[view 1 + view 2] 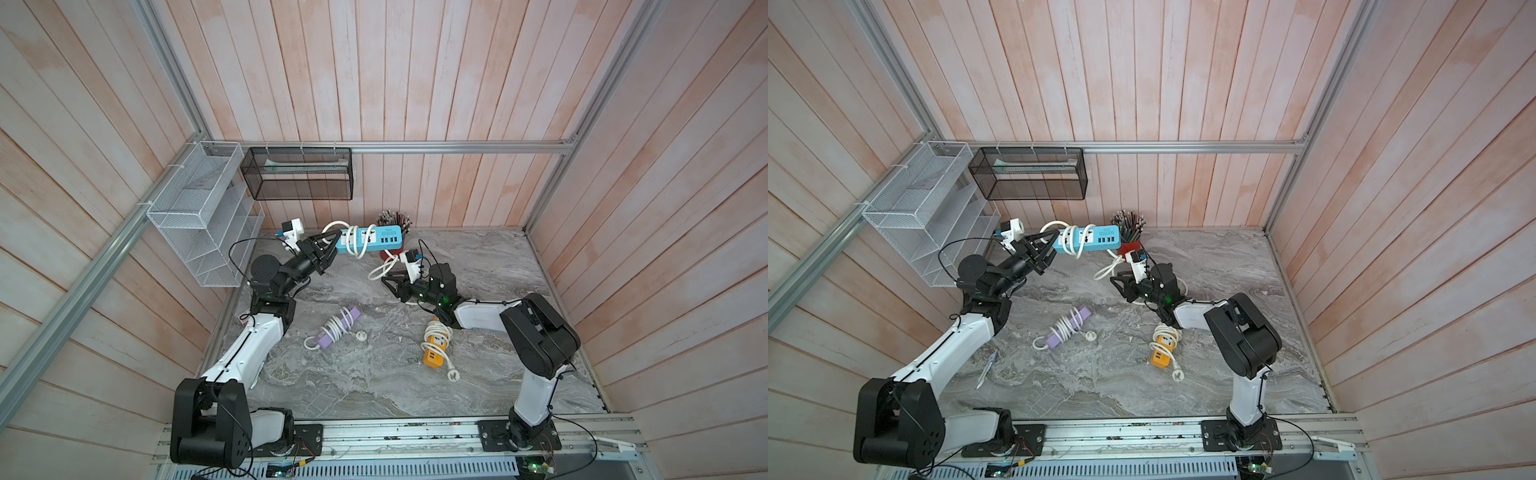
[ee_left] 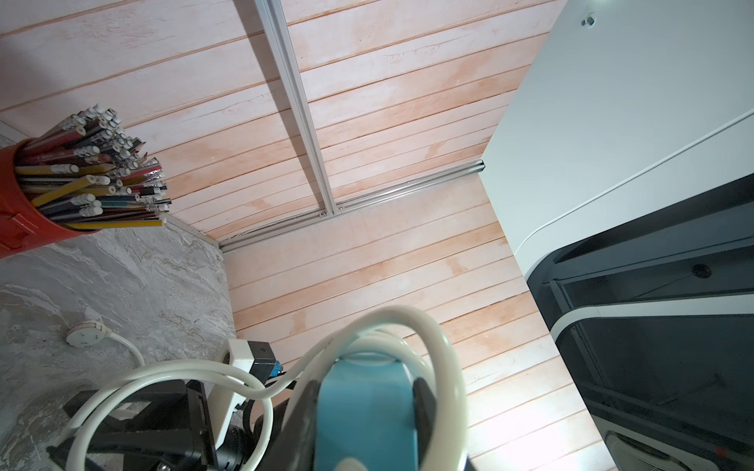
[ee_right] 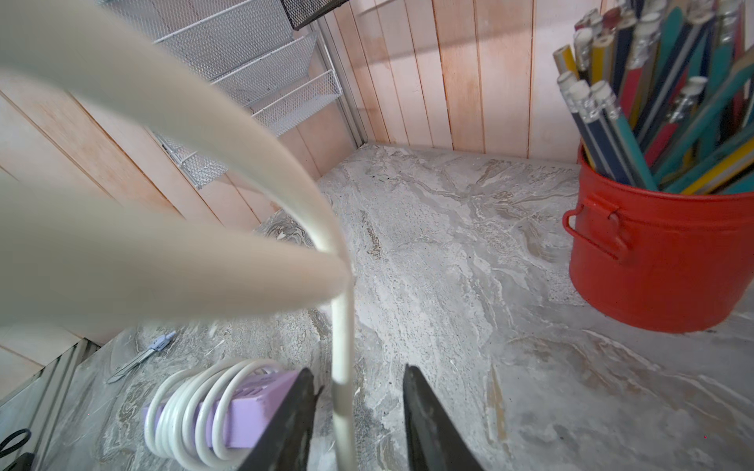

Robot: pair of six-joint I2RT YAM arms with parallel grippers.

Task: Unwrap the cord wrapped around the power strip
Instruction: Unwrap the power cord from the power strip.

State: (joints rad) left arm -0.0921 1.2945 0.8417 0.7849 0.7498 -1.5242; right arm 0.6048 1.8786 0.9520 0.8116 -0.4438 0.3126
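The red bucket of pencils stands at the back edge of the marble tabletop, with the plank wall just behind it. The blue power strip is held clear of the tabletop just in front of the bucket. In both top views one of its ends overlaps the bucket. The other end is clamped between the closed jaws of the left gripper.

The white cord is wound in a few coils around the strip's middle. A loose run of it hangs down in front of the bucket to the right gripper. That gripper's jaws stand apart with the cord between them, just beside one finger and with a gap to the other.

On the bucket's side away from the white mesh rack, bare tabletop runs to the side wall. Well in front of the bucket lie a purple power strip and an orange power strip, each wound in its own cord. Open tabletop is left between them and beyond them to the front rail. A pen lies near the rack-side edge.

A dark label on the blue strip's top is seen, but it is too small to be read.
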